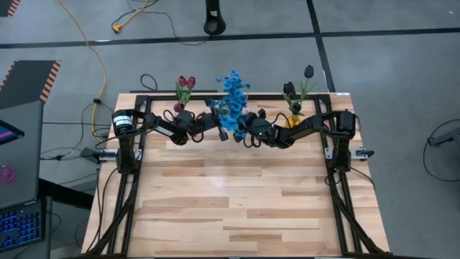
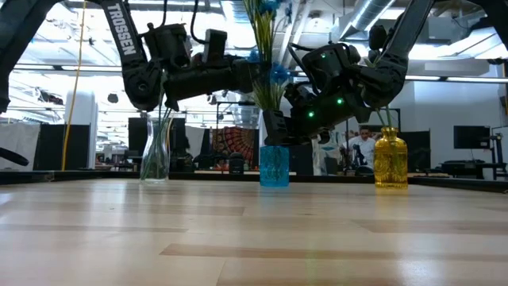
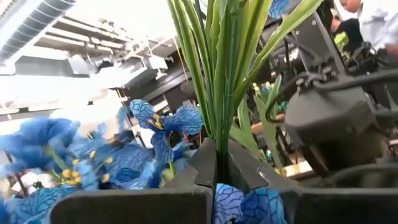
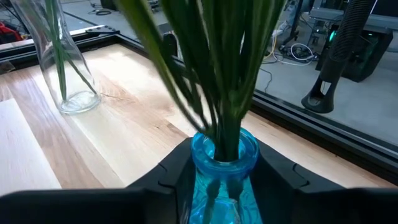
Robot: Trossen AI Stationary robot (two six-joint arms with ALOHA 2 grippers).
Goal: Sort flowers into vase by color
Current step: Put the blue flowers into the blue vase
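At the table's far edge stand three vases: a clear vase (image 1: 180, 108) with dark red tulips (image 1: 186, 83), a blue vase (image 2: 275, 165) with blue flowers (image 1: 233, 101), and a yellow vase (image 1: 295, 119) with near-black tulips (image 1: 298, 80). The blue flowers' green stems (image 4: 217, 74) stick down into the blue vase's mouth. My left gripper (image 3: 219, 171) reaches in from the left and is shut on those stems above the vase. My right gripper (image 4: 224, 171) comes from the right, closed on the blue vase's neck. My left gripper pinches the blue flowers' green stems (image 3: 217, 140) between its two fingers, well above the vase's mouth and among the lower blossoms. It comes from the table's left, about level, across the upright stems. The stems' lower ends stay in the blue vase. My right gripper has the blue vase's neck (image 4: 225, 152), just under the rim, between its two fingers (image 4: 177, 171), one on each side. It comes from the table's right, slanting slightly down. The vase stands upright on the table.
The clear vase (image 2: 155, 155) stands close on the left of the blue one and the yellow vase (image 2: 390, 159) on its right. The near part of the wooden table (image 1: 237, 208) is bare. A black frame (image 1: 136, 180) runs along the table's sides. A person (image 2: 363, 143) shows in the room behind.
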